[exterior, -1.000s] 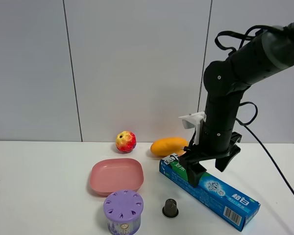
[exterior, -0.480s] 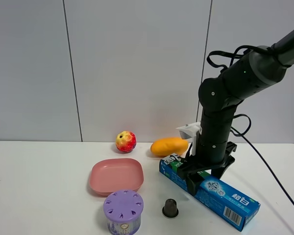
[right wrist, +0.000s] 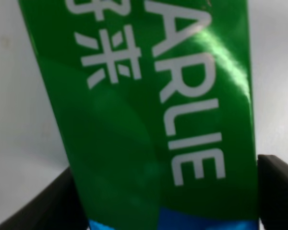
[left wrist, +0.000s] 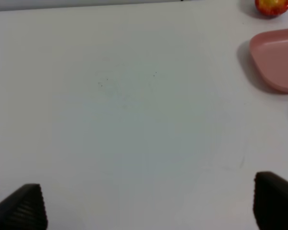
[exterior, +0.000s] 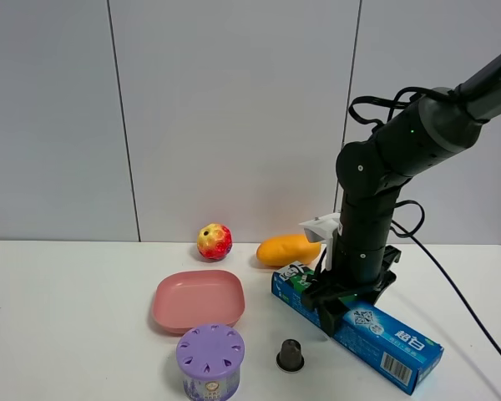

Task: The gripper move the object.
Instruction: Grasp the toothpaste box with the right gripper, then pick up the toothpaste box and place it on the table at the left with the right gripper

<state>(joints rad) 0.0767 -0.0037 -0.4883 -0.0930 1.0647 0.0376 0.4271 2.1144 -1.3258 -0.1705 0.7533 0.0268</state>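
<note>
The long green and blue toothpaste box [exterior: 376,330] lies flat on the white table at the front right, slanting from back left to front right. My right gripper [exterior: 348,302] has come down over the box near its back end. In the right wrist view the box [right wrist: 149,120] with its white "DARLIE" lettering fills the space inside the right gripper [right wrist: 158,201]. One finger stands at each long side of the box, and the jaws are closing on it. My left gripper [left wrist: 146,206] is open and empty above bare table; it does not show in the exterior view.
A pink square plate [exterior: 199,299] sits left of the box; it also shows in the left wrist view [left wrist: 278,60]. A purple round canister [exterior: 210,361] and a small dark cup [exterior: 290,355] stand in front. An apple [exterior: 215,241] and a mango [exterior: 289,249] lie at the back.
My right arm has lowered and shifted a little left, bringing the gripper down from above the box to straddle it. The box has not moved.
</note>
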